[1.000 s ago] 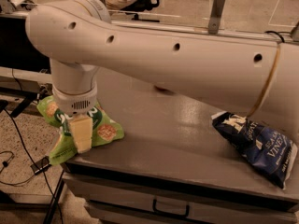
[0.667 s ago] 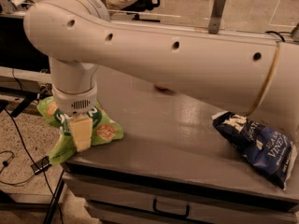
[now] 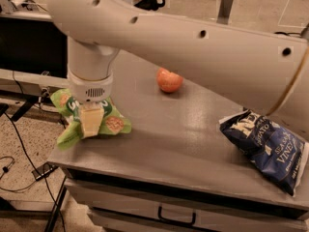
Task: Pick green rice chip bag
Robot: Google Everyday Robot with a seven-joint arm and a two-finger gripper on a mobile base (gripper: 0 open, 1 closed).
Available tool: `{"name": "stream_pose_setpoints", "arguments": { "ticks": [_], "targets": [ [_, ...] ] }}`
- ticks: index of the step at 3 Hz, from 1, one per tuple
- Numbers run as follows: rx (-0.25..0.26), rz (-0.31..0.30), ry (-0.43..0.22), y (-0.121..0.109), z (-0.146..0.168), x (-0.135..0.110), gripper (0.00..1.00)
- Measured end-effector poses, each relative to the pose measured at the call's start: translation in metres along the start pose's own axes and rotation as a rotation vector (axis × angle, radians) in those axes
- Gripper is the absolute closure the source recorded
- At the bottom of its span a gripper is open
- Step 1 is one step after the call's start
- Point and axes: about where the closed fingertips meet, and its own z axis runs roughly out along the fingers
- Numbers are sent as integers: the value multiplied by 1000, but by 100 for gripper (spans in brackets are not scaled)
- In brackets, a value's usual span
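At the table (image 3: 193, 129) edge — gripper (image 3: 91, 124) clamps green rice chip bag (image 3: 115, 124); lettering illegible.

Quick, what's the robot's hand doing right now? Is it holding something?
Gripper: at the green bag by the table's left edge; closed, holding it.

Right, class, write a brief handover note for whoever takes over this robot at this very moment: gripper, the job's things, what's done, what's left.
Gripper: down on the green rice chip bag at the table's left end; closed, holding it.
Bag: seems to rest on the table, one corner over the left edge.
Nearby: dark blue chip bag at right, orange fruit behind, both apart from the gripper.
Done: gripper is at the bag.
Left: lift.
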Motion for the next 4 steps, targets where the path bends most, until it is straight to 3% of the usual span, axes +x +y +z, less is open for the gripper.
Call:
{"name": "stream_pose_setpoints", "arguments": {
  "ticks": [2, 3, 4],
  "targets": [
    [70, 154, -163, -24, -72, 41, 100],
    [84, 154, -158, -24, -74, 40, 100],
    [136, 153, -139, -24, -81, 39, 100]
  ]
}}
